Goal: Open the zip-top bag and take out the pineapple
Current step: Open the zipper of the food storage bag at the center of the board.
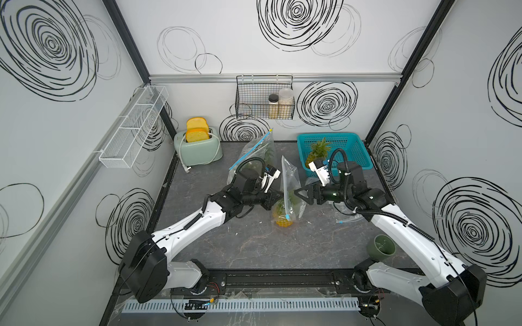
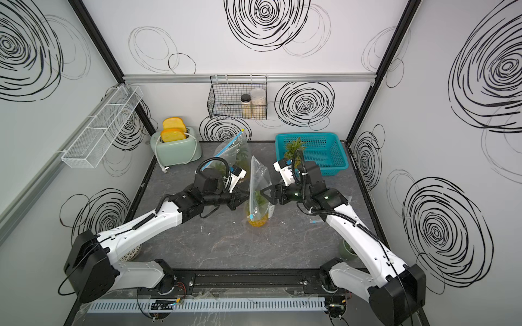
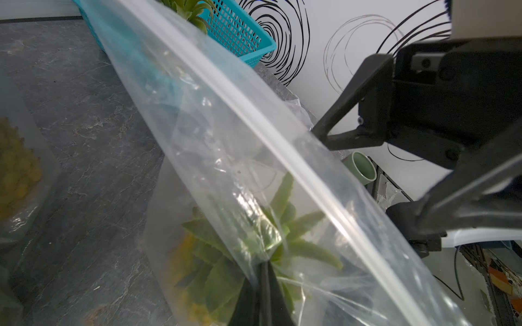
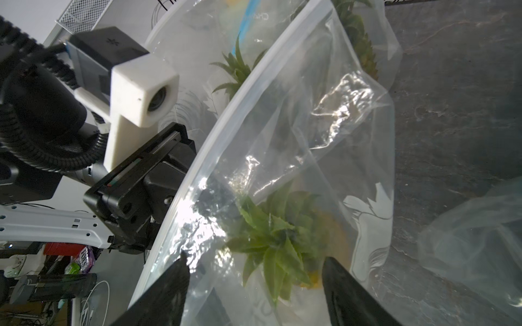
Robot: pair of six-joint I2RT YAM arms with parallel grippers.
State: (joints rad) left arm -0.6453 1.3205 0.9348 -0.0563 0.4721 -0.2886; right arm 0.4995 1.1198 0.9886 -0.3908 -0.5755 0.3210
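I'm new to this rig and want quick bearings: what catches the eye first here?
A clear zip-top bag stands upright mid-table with a pineapple inside, pinched by the left gripper, with the right gripper open at its other side. At the back, a second pineapple sits in the teal basket on the right, and a mint toaster holds toast on the left.

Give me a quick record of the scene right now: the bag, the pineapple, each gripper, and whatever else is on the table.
Bag: clear zip-top bag standing on edge mid-table, blue slider at its low end
Pineapple: pineapple inside the bag
Left gripper: left gripper shut, pinching the bag's film
Right gripper: right gripper open, facing the bag's other side
Other: second bag holding a pineapple; teal basket with a loose pineapple; toaster; green cup
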